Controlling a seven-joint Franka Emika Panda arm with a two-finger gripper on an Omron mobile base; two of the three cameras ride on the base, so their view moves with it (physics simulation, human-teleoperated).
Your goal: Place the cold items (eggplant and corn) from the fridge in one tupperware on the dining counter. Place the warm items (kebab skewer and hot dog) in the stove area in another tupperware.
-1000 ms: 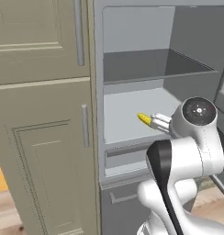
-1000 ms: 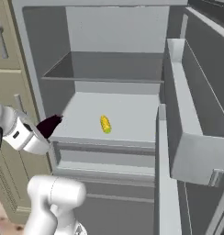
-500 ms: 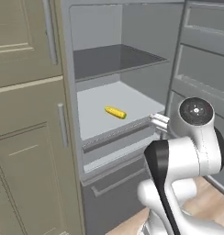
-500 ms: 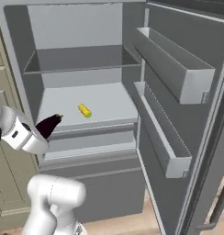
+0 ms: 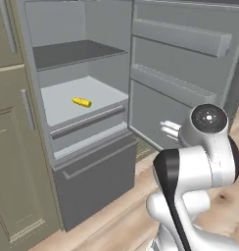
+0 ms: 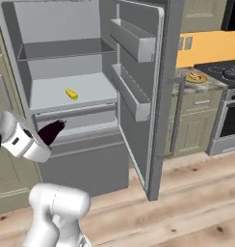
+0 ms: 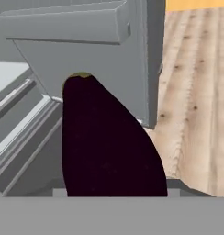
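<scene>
Eggplant (image 7: 107,142) sits in the claw (image 6: 56,129), dark body gripped at the wide end, stem tip pointing away from the hand; in the right base view it hangs in front of the fridge drawer (image 6: 76,120), clear of the shelf (image 6: 52,91).

Change over the last second: whole scene has slid sideways in both base views, fridge now to the left, stove (image 6: 225,72) and wood floor (image 6: 187,202) come into sight on the right. That reads as the base driving, not the things moving. Judgement: first cold item is out of the fridge and in transit toward the dining desk.

Counts: eggplant 1, held. Corn (image 5: 82,102) 1, lying on the fridge shelf, well apart from the claw. A hot dog, apparently (image 6: 195,76): 1, on the desk beside the stove, too small to confirm.
</scene>
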